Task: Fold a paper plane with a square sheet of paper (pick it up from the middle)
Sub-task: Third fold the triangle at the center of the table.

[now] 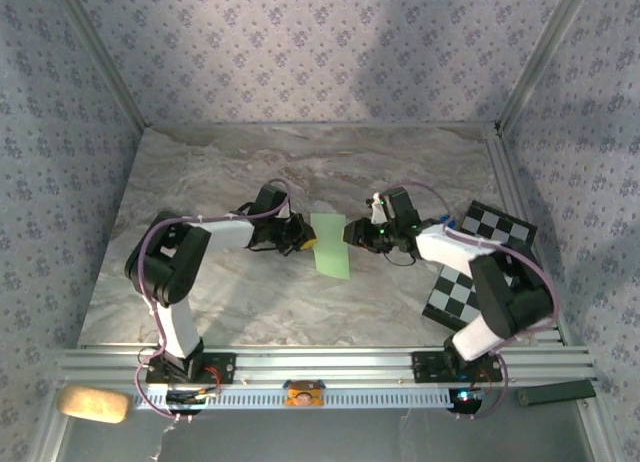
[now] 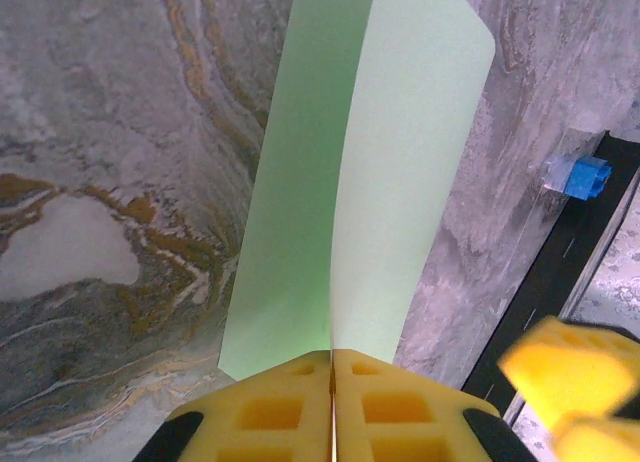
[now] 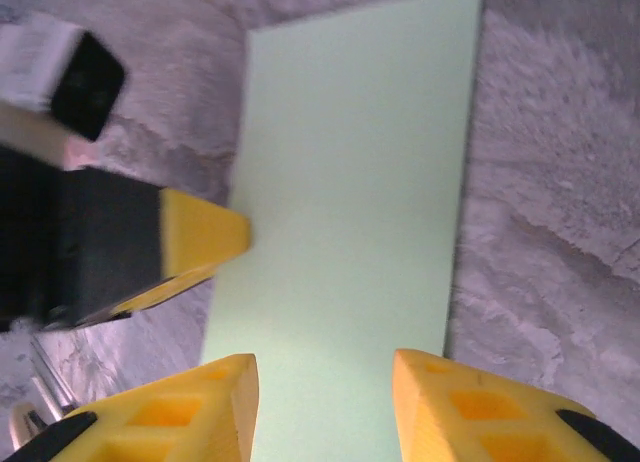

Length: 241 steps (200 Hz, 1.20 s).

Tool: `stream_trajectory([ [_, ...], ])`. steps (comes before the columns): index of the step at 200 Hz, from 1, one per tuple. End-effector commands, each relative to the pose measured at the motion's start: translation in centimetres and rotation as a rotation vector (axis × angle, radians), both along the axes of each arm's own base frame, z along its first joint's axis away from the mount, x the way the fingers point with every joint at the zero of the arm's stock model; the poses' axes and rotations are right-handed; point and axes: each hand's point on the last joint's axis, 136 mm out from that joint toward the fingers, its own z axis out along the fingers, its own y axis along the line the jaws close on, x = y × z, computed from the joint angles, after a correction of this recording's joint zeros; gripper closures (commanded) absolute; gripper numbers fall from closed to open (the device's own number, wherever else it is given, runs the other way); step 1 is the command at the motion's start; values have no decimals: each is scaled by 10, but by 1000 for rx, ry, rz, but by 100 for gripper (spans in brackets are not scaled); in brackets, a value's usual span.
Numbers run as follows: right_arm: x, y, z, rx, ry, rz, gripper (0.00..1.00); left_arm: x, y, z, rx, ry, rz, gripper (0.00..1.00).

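1. Between the pads of the left gripper: they are pressed together on the square sheet of paper, whose crease runs straight ahead.
2. Right gripper: jaws apart, with the sheet lying lengthwise between and beyond them, unheld.
3. No readable writing.

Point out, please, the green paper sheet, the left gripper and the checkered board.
green paper sheet (image 1: 331,245), top view, its centre.
left gripper (image 2: 332,355), left wrist view, between its fingertips.
checkered board (image 1: 455,300), top view, its near part.
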Motion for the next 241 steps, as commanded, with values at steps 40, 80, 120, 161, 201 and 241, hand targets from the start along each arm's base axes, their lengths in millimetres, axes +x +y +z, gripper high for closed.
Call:
stream_trajectory([
  [40, -56, 40, 16, -347, -607, 436, 53, -7, 0, 12, -18, 18, 5, 91],
  [80, -77, 69, 17, -410, -782, 577, 49, -8, 1, 11, -12, 11, -3, 90],
  [120, -81, 78, 3, -527, -806, 634, 48, -7, 0, 12, -17, 5, -5, 90],
  [161, -76, 80, -2, -657, -885, 606, 49, -7, 0, 11, -18, 8, -8, 89],
  [201, -77, 80, -16, -755, -913, 620, 49, -6, -1, 12, -27, 6, -7, 89],
  [241, -69, 76, -24, -807, -903, 573, 52, -6, -1, 11, -27, 7, -7, 89],
])
